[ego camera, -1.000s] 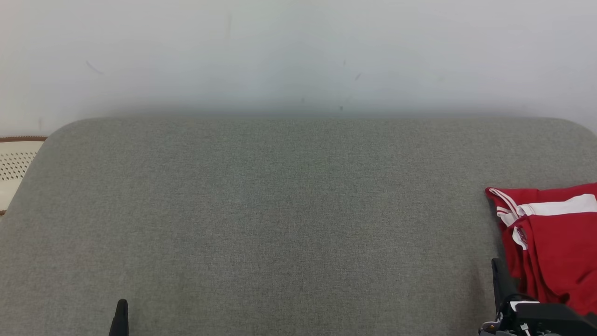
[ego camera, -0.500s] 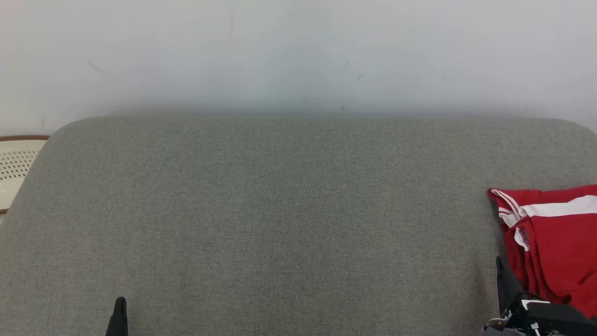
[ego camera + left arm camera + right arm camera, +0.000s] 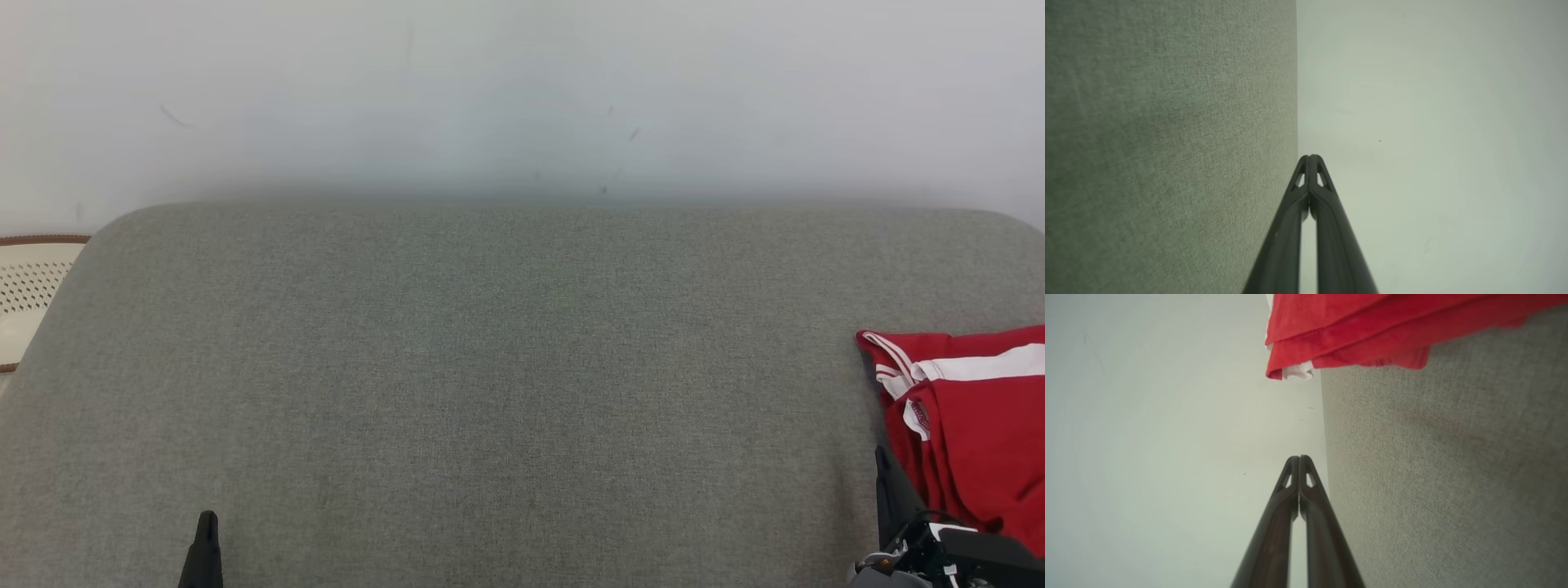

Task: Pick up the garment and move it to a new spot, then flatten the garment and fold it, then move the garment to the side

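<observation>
Left hand (image 3: 208, 518) clenched, the two tips pressed together with nothing between them (image 3: 1310, 157). Right hand (image 3: 880, 454) likewise clenched and empty (image 3: 1299, 458). Both lie low over the grey fabric surface (image 3: 490, 392), fingers pointing toward the pale wall (image 3: 522, 98). The red garment (image 3: 971, 433) with white stripes lies bunched in folds on the surface, just to the outer side of the right hand and ahead of it. The right wrist view shows its layered hem (image 3: 1351, 330) beyond the fingertips, apart from them. It is well apart from the left hand, with bare fabric between. A cream perforated object with a brown rim (image 3: 24, 294) sits off the surface's edge, far out on the left hand's outer side. Against one second ago, the whole head view has slid slightly to the right, wall marks included, so the camera turned. The garment keeps its place on the surface. Both hands stay clenched. Slightly more of the left finger now shows.
</observation>
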Robot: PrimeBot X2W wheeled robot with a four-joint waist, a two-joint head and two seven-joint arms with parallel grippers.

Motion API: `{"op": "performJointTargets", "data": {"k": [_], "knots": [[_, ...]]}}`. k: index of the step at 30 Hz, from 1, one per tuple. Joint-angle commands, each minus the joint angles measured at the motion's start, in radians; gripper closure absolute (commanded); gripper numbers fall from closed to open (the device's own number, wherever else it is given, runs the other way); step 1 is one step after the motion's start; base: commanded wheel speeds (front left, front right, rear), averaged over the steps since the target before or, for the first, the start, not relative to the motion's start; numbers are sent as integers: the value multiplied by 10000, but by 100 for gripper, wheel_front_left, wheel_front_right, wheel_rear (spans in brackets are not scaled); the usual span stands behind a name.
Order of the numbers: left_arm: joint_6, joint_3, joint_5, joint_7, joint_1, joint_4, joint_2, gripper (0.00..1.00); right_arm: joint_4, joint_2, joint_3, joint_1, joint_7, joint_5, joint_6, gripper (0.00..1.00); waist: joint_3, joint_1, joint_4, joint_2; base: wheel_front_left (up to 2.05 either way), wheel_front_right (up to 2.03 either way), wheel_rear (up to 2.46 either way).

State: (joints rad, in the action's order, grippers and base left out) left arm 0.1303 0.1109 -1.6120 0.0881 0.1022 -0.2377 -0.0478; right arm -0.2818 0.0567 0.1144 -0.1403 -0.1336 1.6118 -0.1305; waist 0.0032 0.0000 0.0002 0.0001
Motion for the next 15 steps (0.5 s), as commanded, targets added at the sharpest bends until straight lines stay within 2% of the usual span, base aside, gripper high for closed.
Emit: {"op": "performJointTargets", "data": {"k": [1,15], "knots": [[25,13,-38,37,-19,16,-43,100,8,-31,15,-89,-63,30,-4,100,0,0,0,-1,0,0,0],[25,12,-33,36,-19,17,-42,100,7,-40,29,-76,-60,10,-4,100,0,0,0,-1,0,0,0]]}}
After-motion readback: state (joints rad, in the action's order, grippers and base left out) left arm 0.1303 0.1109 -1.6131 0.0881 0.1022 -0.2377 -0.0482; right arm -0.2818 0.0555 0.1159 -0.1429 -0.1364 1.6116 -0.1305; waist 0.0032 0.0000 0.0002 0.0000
